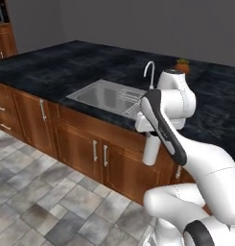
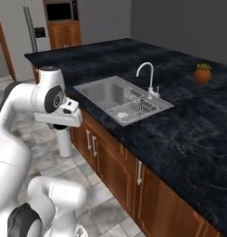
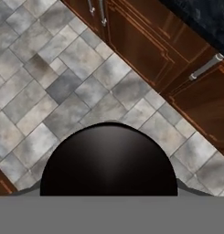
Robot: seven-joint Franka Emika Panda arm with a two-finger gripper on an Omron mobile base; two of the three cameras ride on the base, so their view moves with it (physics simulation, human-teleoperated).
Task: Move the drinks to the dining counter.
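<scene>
Tiled floor (image 1: 37, 192) open at left, beside the cabinet fronts (image 1: 80, 144). Gripper (image 1: 149, 136) clasps one tall white cylinder (image 1: 151, 150), black cap (image 3: 109, 160) up, hanging just below the dining counter (image 1: 56, 67) edge. On the counter: one sink (image 1: 107, 96), one faucet (image 1: 149, 72), one potted plant (image 1: 182, 65).

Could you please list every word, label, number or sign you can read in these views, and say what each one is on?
None: no readable text appears in any view.
The tall white cylinder held under the hand, with its black cap, shows no label.
The sink, faucet, wooden cabinets and black marble-patterned counter carry no markings.
The dark panel on the far fridge is too small to read.
</scene>
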